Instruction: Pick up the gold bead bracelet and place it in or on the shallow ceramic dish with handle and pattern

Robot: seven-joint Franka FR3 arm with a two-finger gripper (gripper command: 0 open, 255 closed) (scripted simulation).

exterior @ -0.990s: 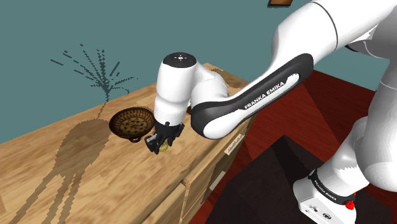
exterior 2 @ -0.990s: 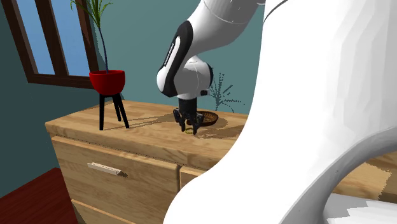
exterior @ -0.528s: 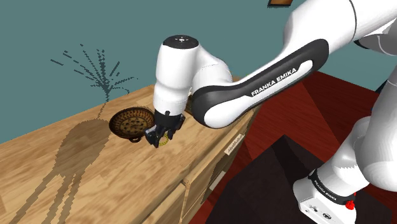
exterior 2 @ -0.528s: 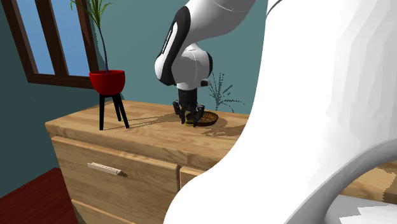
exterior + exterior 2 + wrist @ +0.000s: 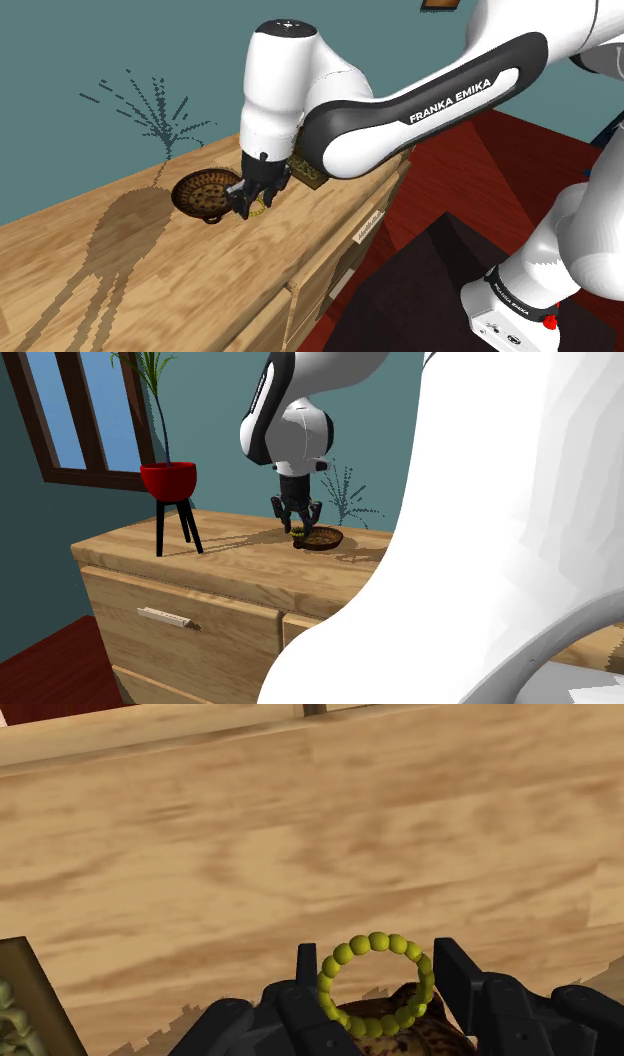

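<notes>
1. Gripper [image 5: 249, 203] pts down over the wood dresser [image 5: 120, 270], just off the dish's rim on the shoulder view's right.
2. Fingers [image 5: 303, 976] are clamped on the bracelet [image 5: 378, 942]. One black finger sits each side of the ring of yellow-gold beads, both touching it. The ring is round & whole, its open face toward the wrist cam.
3. In the shoulder view the bracelet [image 5: 259, 208] is a small yellow bit at the fingertips, right next to the dish [image 5: 205, 192] & not yet lying in it.
4. Dish is shallow, round & dark brown w/ a pale dotted pattern inside. It has a small handle on the near side & sits flat on the dresser top.
5. Wrist view: the brown patterned dish [image 5: 385, 1007] shows thru the lower part of the ring & just under it, between the fingers.
6. 2nd ext. view: gripper [image 5: 298, 529] w/ bracelet [image 5: 298, 533] hangs at the dish's [image 5: 325, 540] edge on that view's left. Can't tell how far above the rim.
7. Red pot [image 5: 168, 480] stands on black tripod legs [image 5: 160, 530] & holds a plant [image 5: 158, 412] w/ thin green stalks. It's well apart from the dish.
8. Olive boxy thing [image 5: 310, 177] on the dresser behind the arm. Can't tell what it holds.
</notes>
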